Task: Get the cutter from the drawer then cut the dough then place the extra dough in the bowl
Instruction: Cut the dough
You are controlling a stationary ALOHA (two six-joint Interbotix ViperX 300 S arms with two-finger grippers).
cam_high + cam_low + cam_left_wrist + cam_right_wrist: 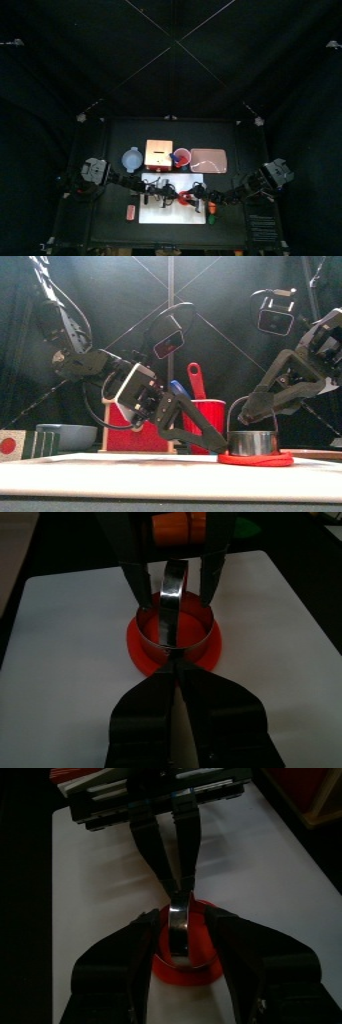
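1. The cutter [251, 442] stands upright on the red dough [255, 459], on the board [107, 471] right of its middle.
2. The right gripper [179, 928] is spread, one jaw on each side of the wire handle [171, 587]. Neither jaw appears to touch the handle.
3. The left gripper [174, 680] is clenched, with its tips at the dough's edge on the left arm's side. I cannot tell whether they pinch anything.
4. The bowl [131, 158] sits at the back left, well apart from the dough.
5. Risk: the two grippers crowd one small cutter. A lift or turn by either could knock the other, or tip the cutter.
6. Risk: if the cut is not clean through, the outer ring may tear or drag the middle along when pulled.
7. Risk: dough may stick inside the cutter and rise with it, so the scrap would not come free.
8. Risk: a sideways pull by the left gripper could slide the dough across the board.
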